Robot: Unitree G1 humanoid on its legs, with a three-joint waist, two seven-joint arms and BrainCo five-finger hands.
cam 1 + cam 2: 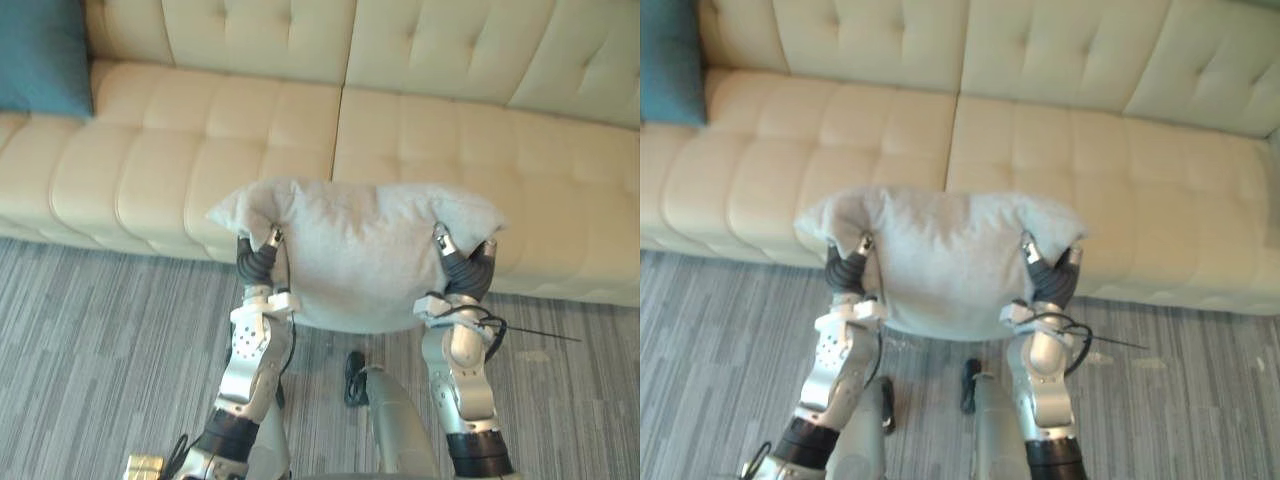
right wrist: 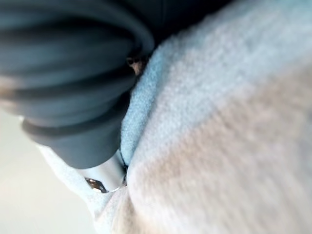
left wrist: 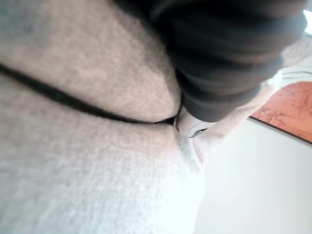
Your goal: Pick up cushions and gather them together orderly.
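A light grey cushion hangs in the air in front of the sofa's front edge, held by its two sides. My left hand grips its left side and my right hand its right side. On each, the thumb lies on the near face and the fingers are behind the fabric. The upper corners flop out over both hands. In the left wrist view the grey cushion is creased against the left hand. The right wrist view has the cushion pressed against the right hand. A teal cushion leans on the sofa's far left end.
A cream tufted sofa spans the view, its seat bare from the teal cushion rightward. Grey striped carpet lies between me and the sofa.
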